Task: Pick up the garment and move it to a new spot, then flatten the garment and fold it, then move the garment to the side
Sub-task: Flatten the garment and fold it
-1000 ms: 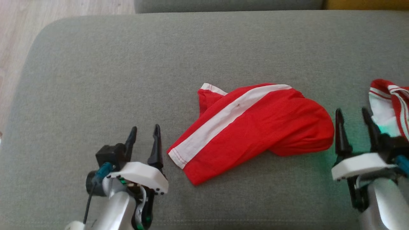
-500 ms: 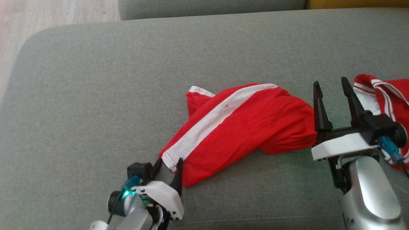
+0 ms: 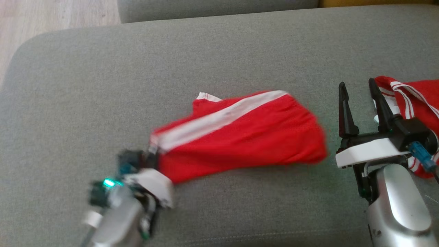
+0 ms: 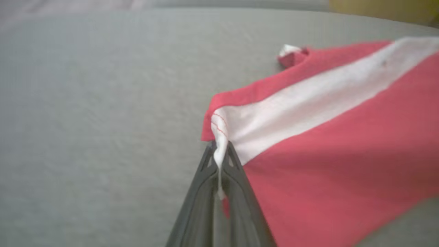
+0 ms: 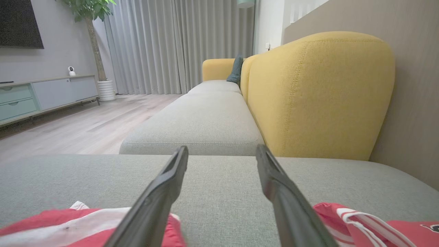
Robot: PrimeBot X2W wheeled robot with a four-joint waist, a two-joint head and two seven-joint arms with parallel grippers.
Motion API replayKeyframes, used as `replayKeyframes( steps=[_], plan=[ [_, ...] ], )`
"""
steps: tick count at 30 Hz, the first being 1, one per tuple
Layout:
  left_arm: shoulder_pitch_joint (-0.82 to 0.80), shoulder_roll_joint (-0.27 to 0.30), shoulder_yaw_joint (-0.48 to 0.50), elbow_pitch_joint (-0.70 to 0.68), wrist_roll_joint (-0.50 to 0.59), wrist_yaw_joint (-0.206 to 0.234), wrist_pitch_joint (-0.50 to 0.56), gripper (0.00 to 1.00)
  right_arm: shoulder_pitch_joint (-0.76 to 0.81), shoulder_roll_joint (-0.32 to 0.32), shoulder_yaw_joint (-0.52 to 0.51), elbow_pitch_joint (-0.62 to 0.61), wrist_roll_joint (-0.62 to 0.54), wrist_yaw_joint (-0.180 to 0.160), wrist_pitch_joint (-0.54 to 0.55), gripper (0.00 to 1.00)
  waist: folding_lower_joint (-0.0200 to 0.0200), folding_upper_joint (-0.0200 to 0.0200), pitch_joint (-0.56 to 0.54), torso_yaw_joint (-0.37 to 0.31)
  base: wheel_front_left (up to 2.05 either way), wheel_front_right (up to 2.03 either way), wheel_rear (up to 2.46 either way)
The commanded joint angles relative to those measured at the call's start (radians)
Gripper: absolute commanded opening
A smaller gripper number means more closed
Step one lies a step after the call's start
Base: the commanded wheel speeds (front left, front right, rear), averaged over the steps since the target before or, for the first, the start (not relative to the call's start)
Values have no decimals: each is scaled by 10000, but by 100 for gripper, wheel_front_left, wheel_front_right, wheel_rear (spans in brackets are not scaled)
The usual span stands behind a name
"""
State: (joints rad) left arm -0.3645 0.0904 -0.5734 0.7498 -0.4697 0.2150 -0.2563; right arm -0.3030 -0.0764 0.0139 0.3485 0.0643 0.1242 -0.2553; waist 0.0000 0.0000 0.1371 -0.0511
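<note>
The left gripper (image 4: 219, 156) was clamped on the white-hemmed corner of the red garment (image 3: 240, 137), at its lower left end. The garment lay stretched across the middle of the grey cushion (image 3: 137, 75), white stripe uppermost, blurred in the head view. The right gripper (image 3: 356, 85) had its 2 fingers apart, holding nothing, just right of the garment. Another red-and-white cloth (image 3: 415, 99) lay beside it.

My left gripper (image 3: 152, 156) is a smear near the cushion's (image 3: 103, 85) front edge, its fingertips lost behind the red garment (image 3: 240, 137), which is blurred too. The second striped garment (image 3: 411, 96) runs off the picture's right edge.
</note>
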Motion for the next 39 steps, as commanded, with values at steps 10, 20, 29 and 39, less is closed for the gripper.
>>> replayKeyframes(
  steps=[10, 20, 29, 39],
  plan=[
    [-1363, 1326, 922, 195, 1025, -110, -55, 70, -193, 145, 315, 109, 189, 65, -64, 100, 0, 0, -50, -155, 0, 0, 0],
    [-104, 737, 2264, -745, 1049, 344, -55, 100, -209, 238, 992, 898, 631, 65, -64, 100, 0, 0, -467, -195, 0, 0, 0],
    [1126, 219, 3163, -1902, 1700, 242, -55, 100, -259, 259, 1695, 1935, 1425, 65, -64, 100, 0, 0, -518, -29, 0, 0, 0],
    [945, -220, 3519, -2141, 2388, -268, -55, 100, -1877, 261, 2994, 3873, 3404, 65, 294, 100, 0, 0, 205, 429, 0, 0, 0]
  ],
)
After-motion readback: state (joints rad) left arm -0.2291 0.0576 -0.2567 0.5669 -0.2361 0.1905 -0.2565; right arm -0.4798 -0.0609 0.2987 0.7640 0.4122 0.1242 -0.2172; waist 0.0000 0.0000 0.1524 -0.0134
